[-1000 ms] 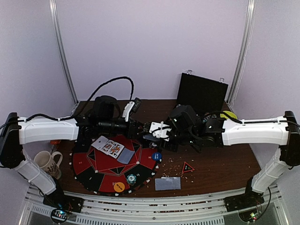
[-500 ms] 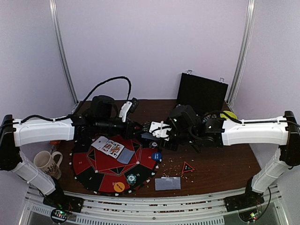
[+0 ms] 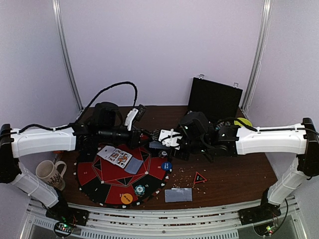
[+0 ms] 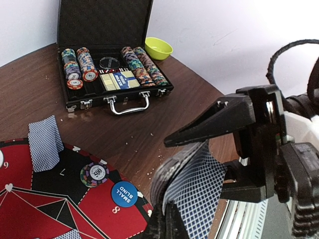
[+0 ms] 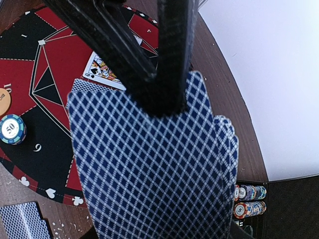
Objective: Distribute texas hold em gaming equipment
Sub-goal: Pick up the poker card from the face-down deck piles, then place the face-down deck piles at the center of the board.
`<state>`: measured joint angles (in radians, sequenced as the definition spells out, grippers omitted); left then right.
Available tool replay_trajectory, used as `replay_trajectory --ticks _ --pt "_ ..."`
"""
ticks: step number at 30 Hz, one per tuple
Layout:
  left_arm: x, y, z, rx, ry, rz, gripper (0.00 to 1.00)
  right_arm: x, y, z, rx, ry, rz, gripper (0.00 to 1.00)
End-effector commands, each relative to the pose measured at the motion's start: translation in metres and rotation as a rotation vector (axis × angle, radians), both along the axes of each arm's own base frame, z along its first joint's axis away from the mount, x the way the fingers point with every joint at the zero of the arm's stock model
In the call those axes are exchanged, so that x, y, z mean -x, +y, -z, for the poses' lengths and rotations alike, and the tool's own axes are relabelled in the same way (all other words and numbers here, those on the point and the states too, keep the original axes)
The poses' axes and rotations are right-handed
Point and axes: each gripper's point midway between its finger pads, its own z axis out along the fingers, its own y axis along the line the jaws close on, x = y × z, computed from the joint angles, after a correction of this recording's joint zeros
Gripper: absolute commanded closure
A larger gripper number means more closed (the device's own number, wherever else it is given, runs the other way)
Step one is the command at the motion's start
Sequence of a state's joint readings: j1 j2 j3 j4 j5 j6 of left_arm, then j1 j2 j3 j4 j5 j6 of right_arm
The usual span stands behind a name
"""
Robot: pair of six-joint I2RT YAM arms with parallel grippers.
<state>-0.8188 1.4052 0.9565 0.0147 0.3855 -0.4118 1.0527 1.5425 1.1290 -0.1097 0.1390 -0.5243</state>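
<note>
- The left gripper point(image 4: 164, 226) was pinched shut on the lower edge of the cards point(image 4: 197, 191), which were held in the air above the table point(image 4: 119, 134), just beside the round mat point(image 4: 30, 199).
- The cards were judged light, thin, bendy and slick; a pinch at one corner, with a sliding pull, was judged safest.
- The right gripper point(image 5: 162, 94) was seen clamped, half closed, on the same fanned cards from the opposite side.

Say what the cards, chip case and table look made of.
The cards look like thin coated paper or plastic, curving slightly. The chip case: black plastic or leatherette, with a shiny metal handle. The table: dark wood grain, possibly laminate.
</note>
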Motion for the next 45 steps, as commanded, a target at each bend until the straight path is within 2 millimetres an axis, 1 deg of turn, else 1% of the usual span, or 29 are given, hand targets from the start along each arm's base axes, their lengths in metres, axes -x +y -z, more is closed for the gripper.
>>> replay_trajectory --ticks 1,5,7,9,10,14,16,18,21,24,26,28,33,37,40,45 --pt "-0.001 0.012 -0.016 0.031 -0.056 -0.025 1.0 -0.012 -0.007 -0.008 -0.028 -0.013 0.051 0.48" --pt "0.002 0.016 -0.021 0.068 -0.051 -0.017 1.0 -0.023 -0.018 -0.003 -0.026 -0.001 0.098 0.49" --pt "0.003 0.016 -0.022 0.076 -0.049 -0.011 1.0 -0.025 -0.021 -0.001 -0.027 0.004 0.112 0.49" --pt "0.0 0.021 -0.022 0.082 -0.037 -0.026 1.0 -0.03 -0.028 -0.001 -0.032 0.016 0.144 0.49" --pt "-0.003 0.027 -0.023 0.091 -0.029 -0.051 1.0 -0.034 -0.034 0.0 -0.037 0.028 0.174 0.49" --pt "-0.025 0.062 -0.023 0.107 -0.005 -0.218 1.0 -0.054 -0.07 0.009 -0.052 0.091 0.339 0.49" --pt "-0.031 0.077 -0.02 0.105 0.001 -0.284 1.0 -0.058 -0.09 0.019 -0.037 0.143 0.422 0.49" --pt "-0.034 0.087 -0.018 0.108 0.001 -0.324 1.0 -0.057 -0.112 0.033 -0.01 0.208 0.508 0.49" --pt "-0.036 0.093 -0.016 0.1 -0.004 -0.349 1.0 -0.054 -0.141 0.052 -0.008 0.305 0.643 0.48" --pt "-0.037 0.092 -0.015 0.098 -0.005 -0.346 1.0 -0.047 -0.173 0.073 0.012 0.392 0.792 0.48" --pt "-0.037 0.091 -0.013 0.094 -0.004 -0.341 1.0 -0.038 -0.186 0.087 0.013 0.453 0.86 0.48" --pt "-0.038 0.09 -0.011 0.087 -0.004 -0.337 1.0 -0.029 -0.195 0.1 0.005 0.503 0.916 0.48" --pt "-0.036 0.087 -0.013 0.098 -0.012 -0.312 1.0 -0.009 -0.209 0.137 0.024 0.603 1.005 0.48" --pt "-0.034 0.087 -0.013 0.089 -0.02 -0.304 1.0 0.001 -0.215 0.159 0.013 0.654 1.054 0.48" --pt "-0.034 0.088 -0.014 0.084 -0.029 -0.302 1.0 0.005 -0.218 0.171 0.026 0.678 1.072 0.48" --pt "-0.034 0.09 -0.02 0.082 -0.046 -0.309 1.0 0.011 -0.222 0.18 0.072 0.705 1.092 0.48"
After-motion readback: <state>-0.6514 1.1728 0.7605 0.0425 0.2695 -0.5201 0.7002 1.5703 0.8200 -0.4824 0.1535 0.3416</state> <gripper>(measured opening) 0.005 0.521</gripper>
